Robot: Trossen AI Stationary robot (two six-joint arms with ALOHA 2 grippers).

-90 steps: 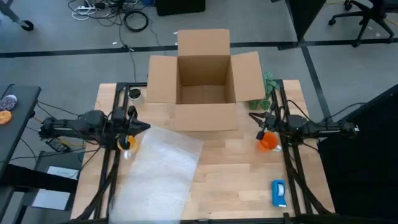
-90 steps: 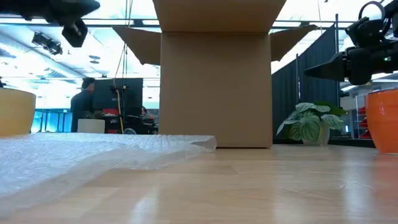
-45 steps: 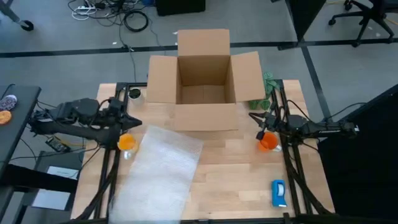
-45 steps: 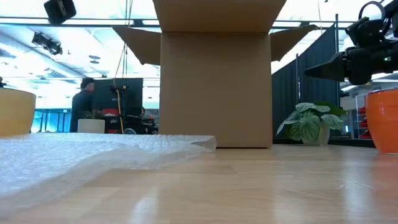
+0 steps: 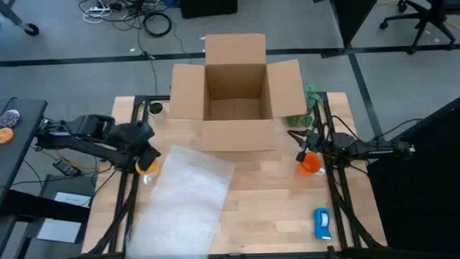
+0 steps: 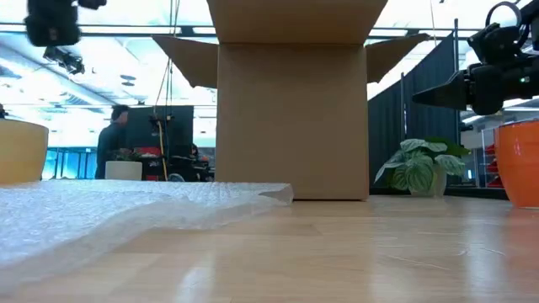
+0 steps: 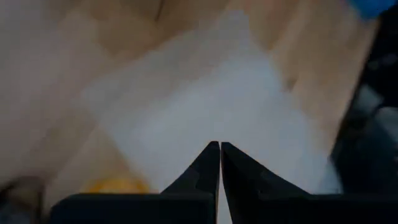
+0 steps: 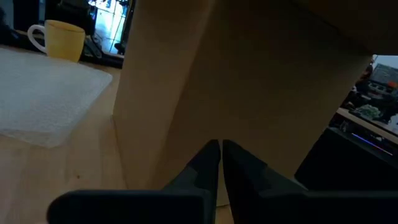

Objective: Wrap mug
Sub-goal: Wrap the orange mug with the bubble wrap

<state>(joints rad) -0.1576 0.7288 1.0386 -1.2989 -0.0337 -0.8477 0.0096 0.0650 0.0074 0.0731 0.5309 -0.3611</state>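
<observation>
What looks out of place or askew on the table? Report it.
Only the bubble wrap: it lies skewed to the table's edges, its near end reaching the front edge. The mug stands upright. Nothing looks spilled or damaged.

This is a robotics lab or test workshop set in an open office-like hall. A pale wooden worktop (image 5: 266,194) sits in a black metal frame (image 5: 338,201) that carries two dark robot arms, and it stands on a grey floor marked with dark tape lines (image 5: 359,79). Loose black and white cables (image 5: 133,18) lie coiled on that floor, and a black wheeled office chair (image 5: 424,18) stands at the far corner. The low view shows black curtain partitions (image 6: 404,118), bright ceiling lighting, a person (image 6: 111,143) standing among equipment, and a green potted plant (image 6: 418,172).
</observation>
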